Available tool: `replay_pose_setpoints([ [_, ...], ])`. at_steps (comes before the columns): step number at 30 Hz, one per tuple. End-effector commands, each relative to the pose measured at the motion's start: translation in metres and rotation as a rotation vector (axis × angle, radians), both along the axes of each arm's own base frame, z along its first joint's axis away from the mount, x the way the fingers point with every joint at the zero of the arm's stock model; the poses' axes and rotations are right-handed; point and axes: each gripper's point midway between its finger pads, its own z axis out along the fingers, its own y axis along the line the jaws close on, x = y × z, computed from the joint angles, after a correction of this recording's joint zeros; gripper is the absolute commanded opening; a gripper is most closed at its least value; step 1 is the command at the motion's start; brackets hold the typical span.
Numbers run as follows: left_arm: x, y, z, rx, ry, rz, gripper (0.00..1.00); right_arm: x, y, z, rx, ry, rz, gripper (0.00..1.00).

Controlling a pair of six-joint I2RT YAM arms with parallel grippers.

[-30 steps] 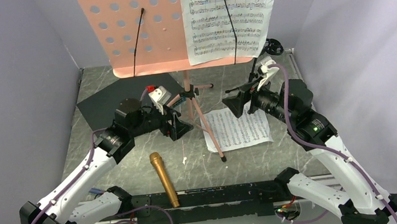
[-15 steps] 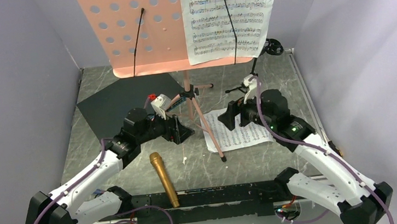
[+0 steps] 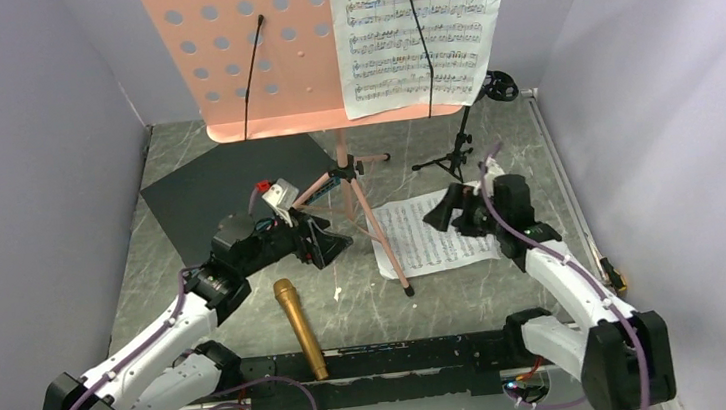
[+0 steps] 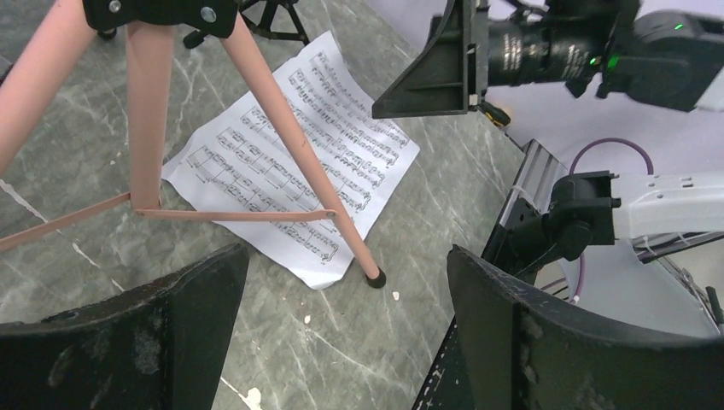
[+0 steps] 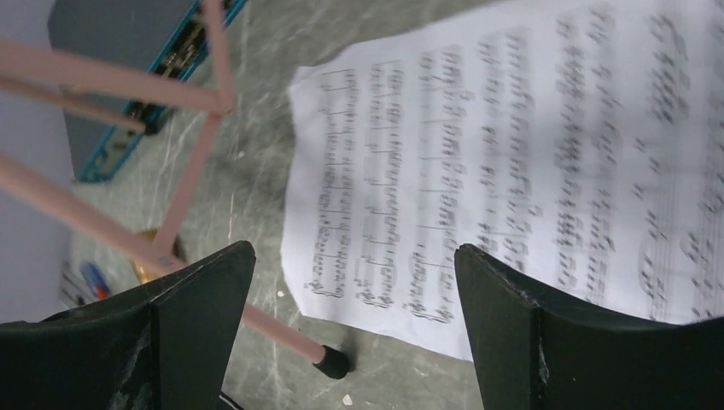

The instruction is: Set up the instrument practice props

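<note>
The pink perforated music stand (image 3: 265, 64) is standing on tripod legs near the table's far edge, holding one white sheet-music page (image 3: 417, 29). The other white printed page (image 3: 439, 248) is lying flat right of centre, under the right gripper (image 3: 443, 210), whose fingers are gaping wide, empty. The left gripper (image 3: 328, 246) is hovering beside the legs, fingers likewise spread. The gold microphone (image 3: 300, 327) is lying by the near edge, and the small black tripod mic stand (image 3: 454, 151) is standing toward the far-right corner.

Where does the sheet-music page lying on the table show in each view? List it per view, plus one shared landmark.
Top external: the page right of centre, beside the pink leg.
Left wrist: the page at centre, behind the pink leg.
Right wrist: the page fills the upper right.
Shared landmark: the pink leg's black foot, just off the page's corner.
</note>
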Motion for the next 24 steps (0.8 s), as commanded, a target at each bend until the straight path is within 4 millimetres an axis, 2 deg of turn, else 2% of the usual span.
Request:
replay_pose_setpoints([
  [1,0.001,0.003,0.016,-0.048,-0.057,0.023,0.92,-0.001,-0.012,-0.003,0.245,0.086,-0.091,0.92],
  [5,0.002,0.005,0.010,-0.054,-0.058,0.038,0.92,-0.016,-0.030,-0.032,0.274,0.214,-0.231,0.91],
  [12,0.002,0.005,0.002,-0.039,-0.060,0.036,0.93,-0.036,-0.071,-0.049,0.185,0.256,-0.536,0.91],
  [17,0.002,0.004,0.001,-0.039,-0.062,0.031,0.93,-0.044,-0.090,-0.065,0.157,0.331,-0.668,0.90],
  [24,-0.001,0.005,0.001,-0.032,-0.073,0.018,0.93,-0.055,-0.078,-0.084,0.256,0.432,-0.689,0.90],
])
